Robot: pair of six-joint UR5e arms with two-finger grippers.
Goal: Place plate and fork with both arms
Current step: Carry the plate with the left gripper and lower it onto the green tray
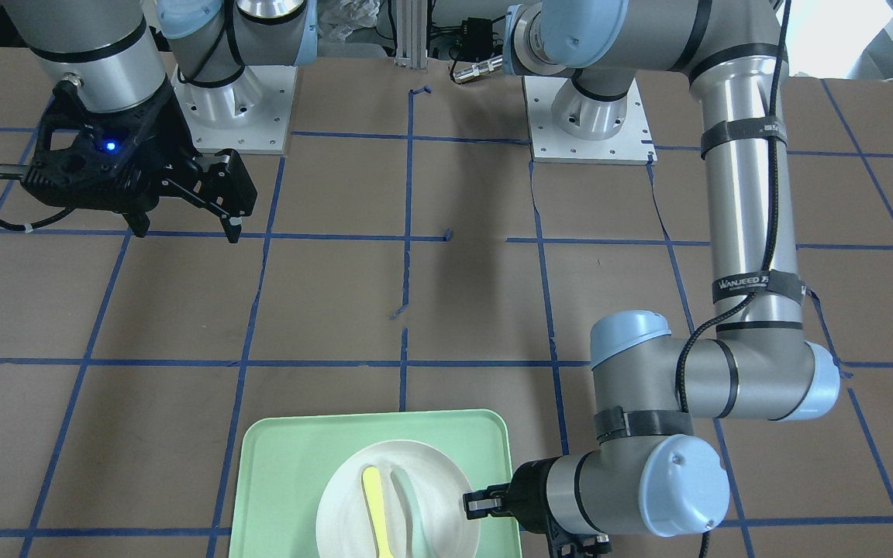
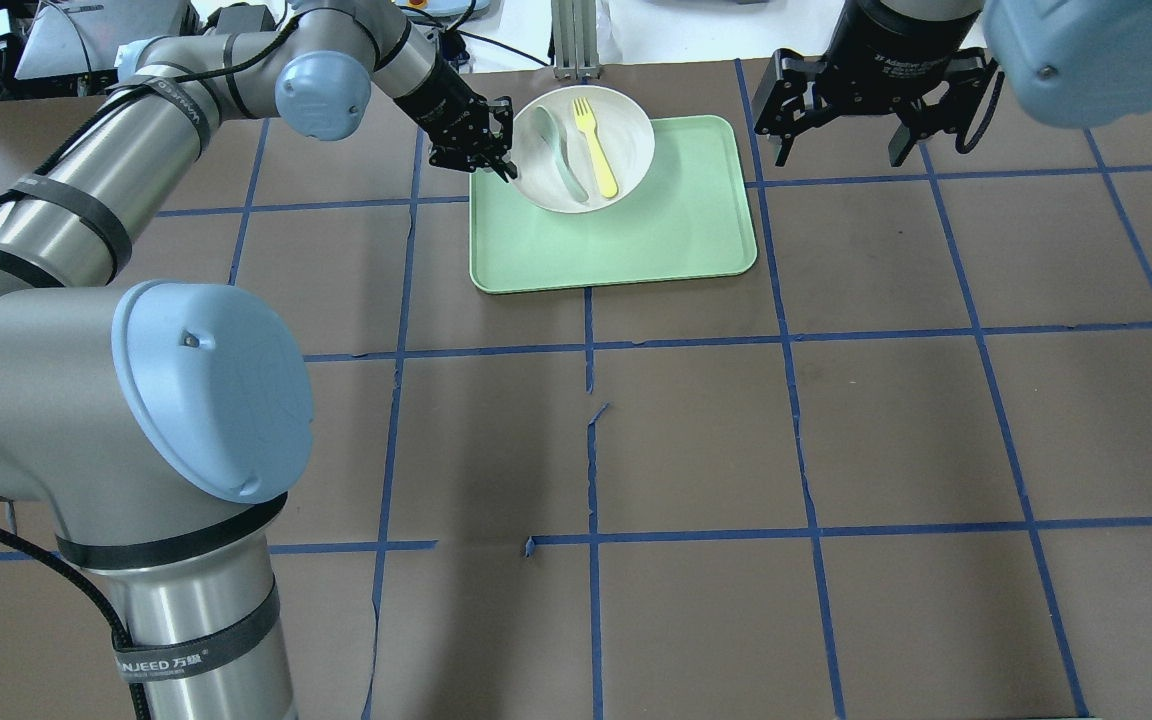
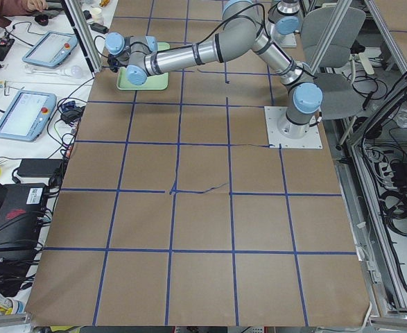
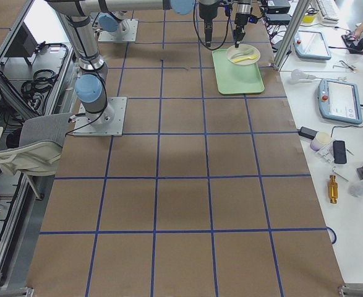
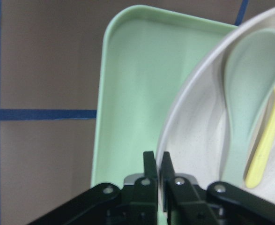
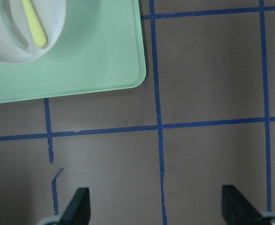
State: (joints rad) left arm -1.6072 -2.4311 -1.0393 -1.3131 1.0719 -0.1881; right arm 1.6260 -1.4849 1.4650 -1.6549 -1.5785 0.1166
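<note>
The white plate (image 2: 631,135) is at the far end of the mint-green tray (image 2: 636,240). The pale-yellow fork (image 2: 597,146) lies in the plate beside a grey-green spoon (image 2: 556,150). My left gripper (image 2: 499,160) is shut on the plate's rim; in the left wrist view its fingers (image 5: 150,171) pinch the rim of the plate (image 5: 198,131) edge-on. I cannot tell whether the plate rests on the tray or is slightly raised. My right gripper (image 2: 841,150) is open and empty, hanging above the table to the right of the tray. It also shows in the front view (image 1: 187,229).
The table is brown with blue tape grid lines. The tray (image 1: 291,465) sits near the far table edge, on the operators' side. The arm bases (image 1: 590,116) stand on white plates at the robot's side. Tablets and cables lie on the side bench (image 4: 339,99).
</note>
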